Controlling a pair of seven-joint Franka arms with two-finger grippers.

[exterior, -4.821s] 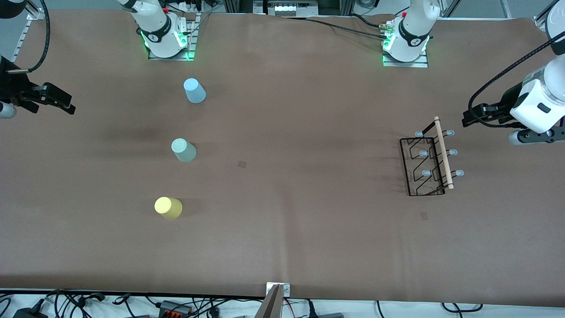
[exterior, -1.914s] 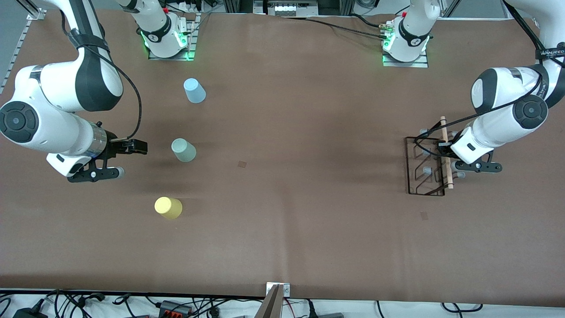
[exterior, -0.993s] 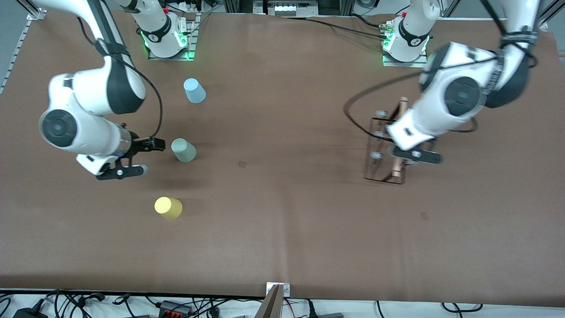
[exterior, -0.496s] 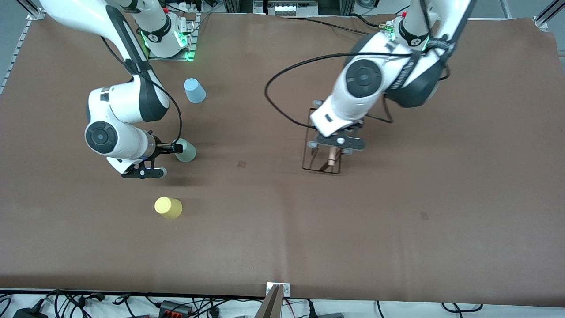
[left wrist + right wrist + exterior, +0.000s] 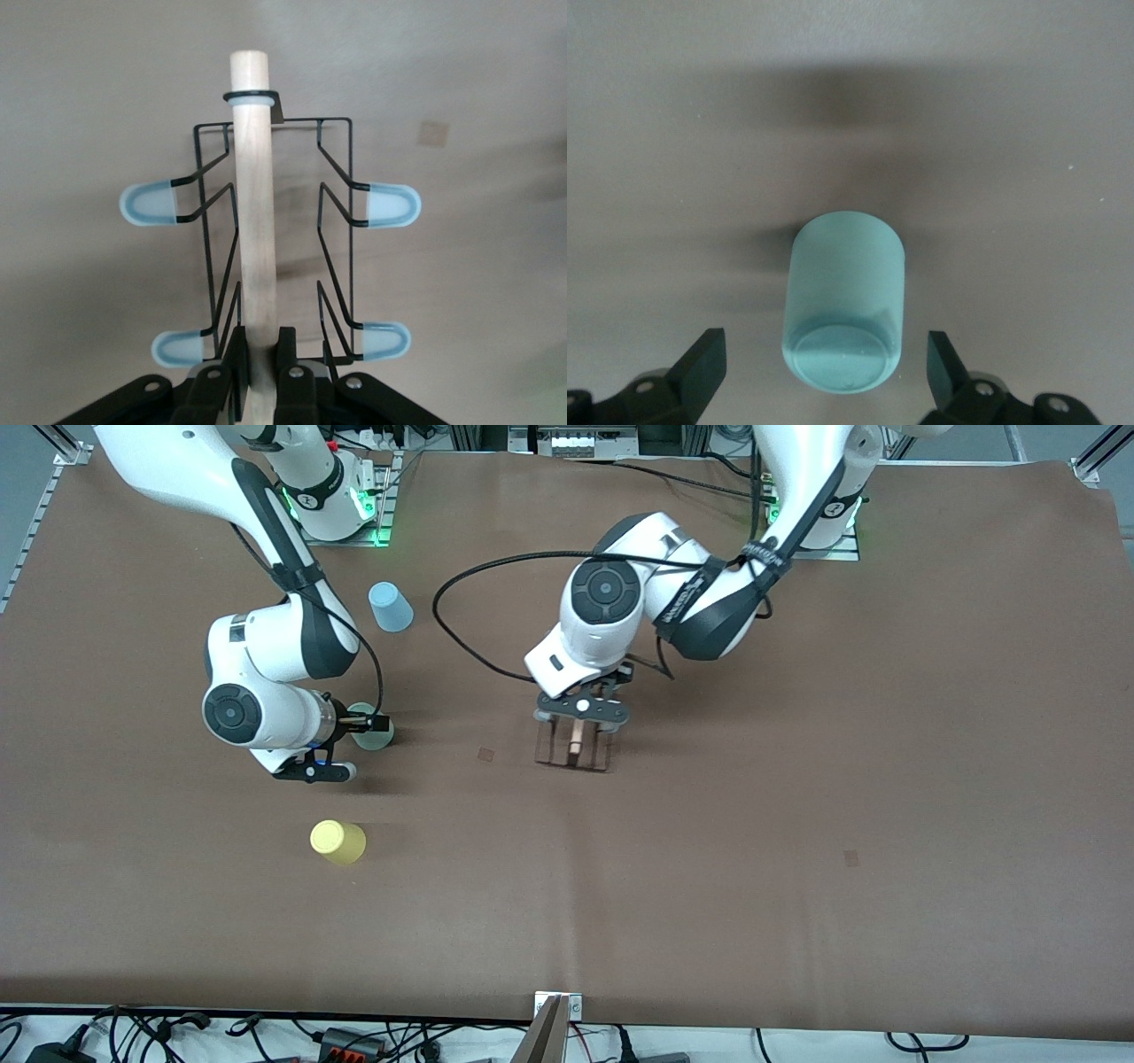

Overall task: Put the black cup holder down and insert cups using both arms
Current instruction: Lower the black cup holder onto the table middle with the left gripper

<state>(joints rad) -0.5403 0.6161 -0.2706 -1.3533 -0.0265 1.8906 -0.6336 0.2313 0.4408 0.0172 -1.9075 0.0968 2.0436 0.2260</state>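
The left gripper pinches the wooden rod of the rack over mid-table; the right gripper stands wide, its fingers either side of the green cup (upside down); the blue cup and yellow cup stand apart.

The left arm's tool is clamping the wooden handle of the black cup holder over the middle of the brown surface. The right arm's tool is hanging spread at the mint cup, with the blue cup and the yellow cup standing apart.
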